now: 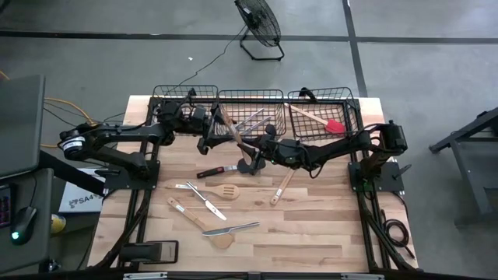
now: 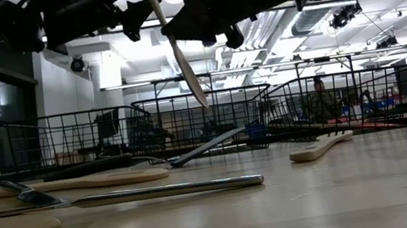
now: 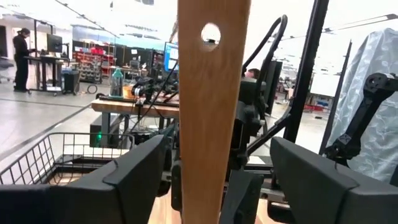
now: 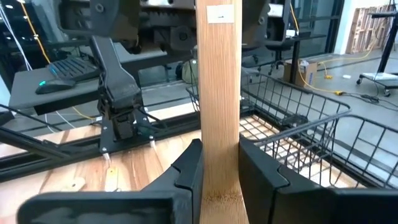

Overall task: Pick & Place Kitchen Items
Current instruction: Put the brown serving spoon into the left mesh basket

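Both hands meet at one wooden spatula [image 1: 231, 128]: right hand [image 1: 250, 152] clenched on it, left hand [image 1: 212, 134] released; no legible writing.

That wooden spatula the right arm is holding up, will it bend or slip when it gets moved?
The wooden spatula looks like a flat, straight solid board, so probably stiff. Its smooth faces sit between the right end effector fingers, so it might pivot. It is thin, so likely light.

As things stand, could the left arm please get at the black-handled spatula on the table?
Probably yes: the left gripper stands open beside the wooden utensil that the right gripper clamps, and the spatula lies uncovered just below.
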